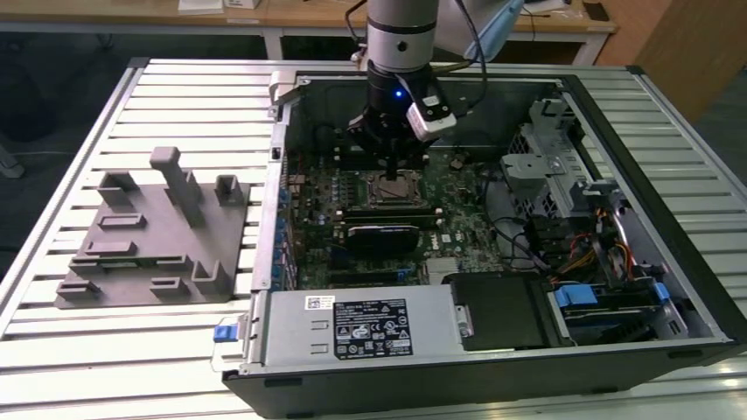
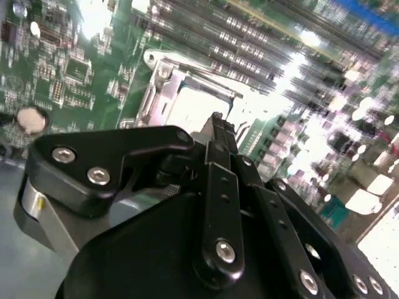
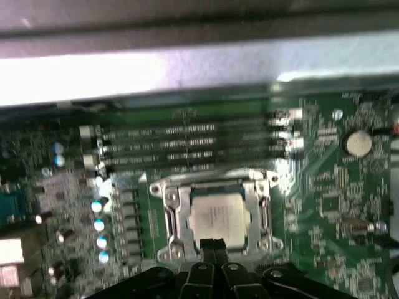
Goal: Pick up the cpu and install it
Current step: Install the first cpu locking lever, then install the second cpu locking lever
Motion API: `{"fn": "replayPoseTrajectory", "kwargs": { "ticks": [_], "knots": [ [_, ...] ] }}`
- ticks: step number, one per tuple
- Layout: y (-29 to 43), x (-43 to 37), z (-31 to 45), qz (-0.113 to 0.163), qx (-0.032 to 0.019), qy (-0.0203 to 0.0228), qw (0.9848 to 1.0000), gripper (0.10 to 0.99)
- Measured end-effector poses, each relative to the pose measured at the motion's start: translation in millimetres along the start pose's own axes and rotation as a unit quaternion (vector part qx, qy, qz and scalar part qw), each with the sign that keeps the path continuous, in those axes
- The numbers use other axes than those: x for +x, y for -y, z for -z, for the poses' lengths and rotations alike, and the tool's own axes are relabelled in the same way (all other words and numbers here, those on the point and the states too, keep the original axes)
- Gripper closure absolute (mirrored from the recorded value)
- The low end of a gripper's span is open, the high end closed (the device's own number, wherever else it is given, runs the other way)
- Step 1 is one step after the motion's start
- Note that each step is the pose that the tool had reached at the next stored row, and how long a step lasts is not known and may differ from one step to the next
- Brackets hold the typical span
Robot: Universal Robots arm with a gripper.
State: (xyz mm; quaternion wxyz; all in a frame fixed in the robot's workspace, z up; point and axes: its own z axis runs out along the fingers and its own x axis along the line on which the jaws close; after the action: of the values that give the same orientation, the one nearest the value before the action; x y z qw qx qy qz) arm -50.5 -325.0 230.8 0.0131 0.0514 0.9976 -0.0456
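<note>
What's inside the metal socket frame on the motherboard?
The cpu, silver top up, lies inside the socket frame. The end effector covers its near edge; what is under the cpu is hidden.

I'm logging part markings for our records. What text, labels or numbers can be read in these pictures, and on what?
None can be read.
black label on the power supply: printed lines, too small to read.
white sticker above it: too small to read.
cpu top: faint marks, blurred.
grey fixture: no print that I can see.
</note>
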Motion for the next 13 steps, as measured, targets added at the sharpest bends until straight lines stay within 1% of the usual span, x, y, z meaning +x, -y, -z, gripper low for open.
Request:
{"fn": "replayPoseTrajectory", "kwargs": {
  "ticks": [1,2,3,6,8,13],
  "knots": [
    [0.6,0.0,-0.1,0.000,-0.0083,-0.0010,1.0000,0.980],
    [1.5,-0.1,-0.1,0.000,-0.0147,-0.0017,0.9999,0.980],
    [1.7,-0.2,-0.1,0.000,-0.0165,-0.0019,0.9999,0.980],
    [1.7,-0.1,-0.2,0.000,-0.0168,-0.0019,0.9999,0.980],
    [1.8,-0.1,-0.1,0.000,-0.0182,-0.0021,0.9998,0.980],
    [1.8,-0.1,-0.2,0.000,-0.0187,-0.0021,0.9998,0.980]
  ]
}}
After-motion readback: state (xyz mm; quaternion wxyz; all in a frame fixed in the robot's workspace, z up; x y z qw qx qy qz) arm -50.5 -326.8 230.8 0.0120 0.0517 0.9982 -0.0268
